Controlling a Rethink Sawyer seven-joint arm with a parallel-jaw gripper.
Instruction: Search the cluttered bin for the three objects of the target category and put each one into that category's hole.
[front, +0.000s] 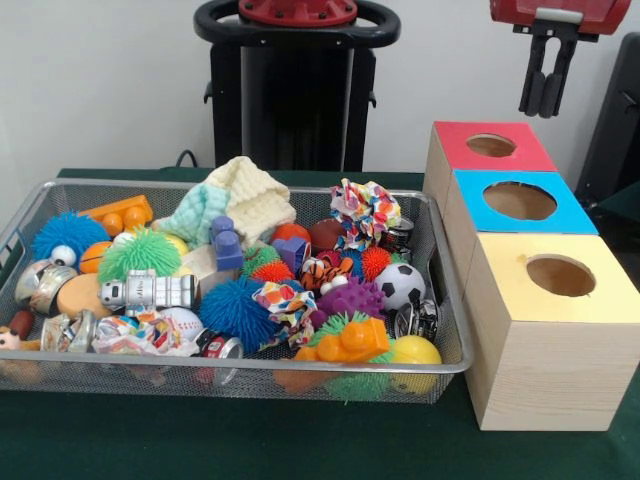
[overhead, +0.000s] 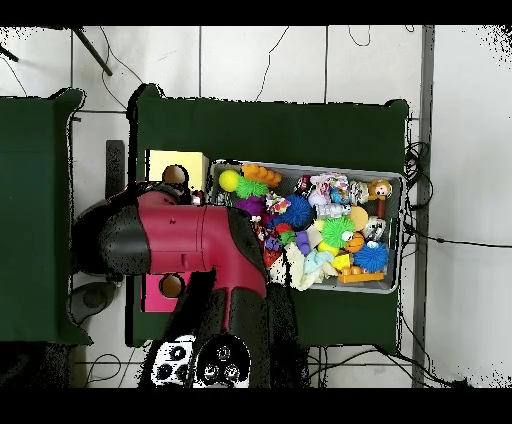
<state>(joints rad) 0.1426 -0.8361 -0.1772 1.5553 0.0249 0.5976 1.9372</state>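
Hand (front: 546, 92) is seen raised high above the red-topped wooden box (front: 489, 152), holding nothing; its two black fingers (front: 533, 88) hang pressed close together, practically closed.

Wire mesh bin (front: 452, 330) is set on the green-covered table (front: 200, 445), packed with mixed toys. No target category can be read from the views, so the three objects cannot be singled out.

Contents seen in the front view:
- blue spiky rubber ball (front: 235, 310) near the middle
- green spiky ball (front: 139, 252) left of centre, second blue spiky ball (front: 68, 232) at far left
- purple spiky ball (front: 352, 298) with a small soccer ball (front: 400, 284) just beside it
- orange plastic toy (front: 346, 342) and yellow ball (front: 415, 351) at the front right corner
- silver toy robot (front: 148, 292) lying on its side
- cream and mint knitted cloth (front: 232, 200) at the back
- multicolour fabric scrunchie (front: 364, 212) at back right

Three boxes with round holes stand in a row just right of the bin: red-topped at the back, blue-topped (front: 518, 201) in the middle, yellow-topped (front: 556, 276) nearest. All three holes are seen open.

In the overhead view the red and black arm (overhead: 185, 240) covers the box row; only the yellow top (overhead: 176, 166) and part of a pink-red one (overhead: 155, 295) are visible.
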